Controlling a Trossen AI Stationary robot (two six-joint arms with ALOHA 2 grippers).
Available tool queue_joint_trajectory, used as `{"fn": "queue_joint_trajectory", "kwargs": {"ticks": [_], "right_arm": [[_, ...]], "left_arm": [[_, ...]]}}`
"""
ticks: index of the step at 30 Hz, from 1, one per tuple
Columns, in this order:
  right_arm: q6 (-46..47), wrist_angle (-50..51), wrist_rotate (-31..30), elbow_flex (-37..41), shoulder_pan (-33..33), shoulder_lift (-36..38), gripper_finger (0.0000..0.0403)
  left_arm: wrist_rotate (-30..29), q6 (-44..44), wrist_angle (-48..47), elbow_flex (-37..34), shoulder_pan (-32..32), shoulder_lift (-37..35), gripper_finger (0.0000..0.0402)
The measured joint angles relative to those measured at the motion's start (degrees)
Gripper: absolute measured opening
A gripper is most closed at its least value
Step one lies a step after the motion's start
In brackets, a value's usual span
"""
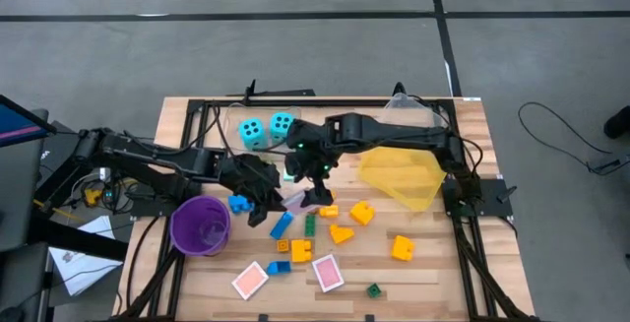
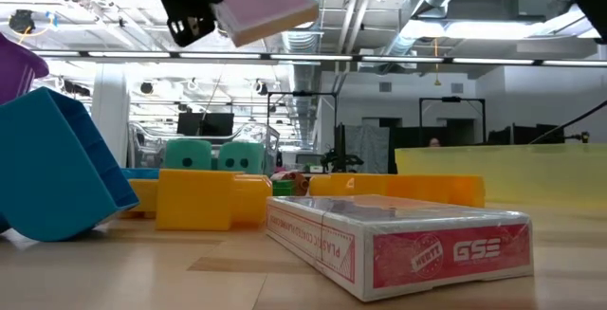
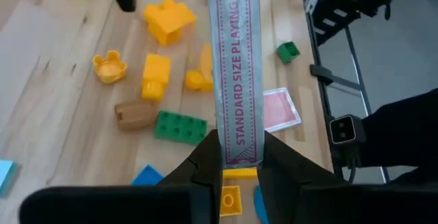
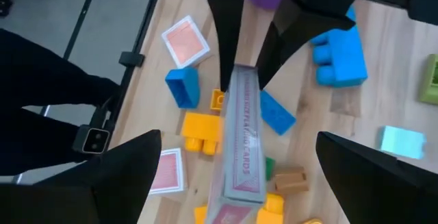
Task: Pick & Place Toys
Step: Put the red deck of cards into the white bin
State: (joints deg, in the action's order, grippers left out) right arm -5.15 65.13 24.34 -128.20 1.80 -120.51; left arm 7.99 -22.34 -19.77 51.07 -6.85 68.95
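**Left jaws hold a pink card pack aloft; right jaws spread wide around its far end**

The left gripper (image 3: pixel 236 159) is clenched on one short end of a pink card pack (image 3: pixel 236 59), a wrapped box printed "STANDARD SIZE PLAYING CARDS". The pack sticks out lengthwise from between the jaws, raised clear of the desk (image 1: pixel 433 273). In the low view it hangs high above the wood. The right gripper (image 4: pixel 239 162) faces it from the opposite side with its jaws released and spread wide, the pack's free end lying between them without touching either finger.

In the high view, two more pink card packs (image 1: pixel 250 280) lie flat near the front edge of the desk, well apart from the jaws. Two cyan dice (image 1: pixel 253 132) with black dots sit side by side near the back edge. Scattered bricks lie below and around the held pack: at least five yellow or orange ones (image 1: pixel 402 248), about four blue ones (image 1: pixel 282 225) and two green ones (image 1: pixel 310 225), the smaller green one sitting alone near the front edge.

A purple cup (image 1: pixel 201 225) stands just beside the left arm, and a yellow plastic bin (image 1: pixel 402 176) rests tilted under the right arm. Between cup and bin the bricks crowd the desk directly under both grippers.
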Motion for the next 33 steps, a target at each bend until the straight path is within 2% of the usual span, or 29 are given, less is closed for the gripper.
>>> {"fn": "queue_joint_trajectory", "kwargs": {"ticks": [16, 27, 33], "right_arm": [[2.16, 0.08, -0.42, 0.0, 0.49, 0.0, 0.0374], [3.67, 0.67, -0.89, 0.0, 0.62, 0.0, 0.0283], [3.87, 0.7, -2.38, 0.0, 0.6, 0.0, 0.027]], "left_arm": [[-3.79, 1.13, 4.07, 0.0, 0.07, -0.02, 0.0056], [-5.97, 1.39, 4.63, -0.01, 0.07, -0.02, 0.0056], [-7.46, 1.57, 4.9, -0.02, 0.07, -0.02, 0.0056]]}}
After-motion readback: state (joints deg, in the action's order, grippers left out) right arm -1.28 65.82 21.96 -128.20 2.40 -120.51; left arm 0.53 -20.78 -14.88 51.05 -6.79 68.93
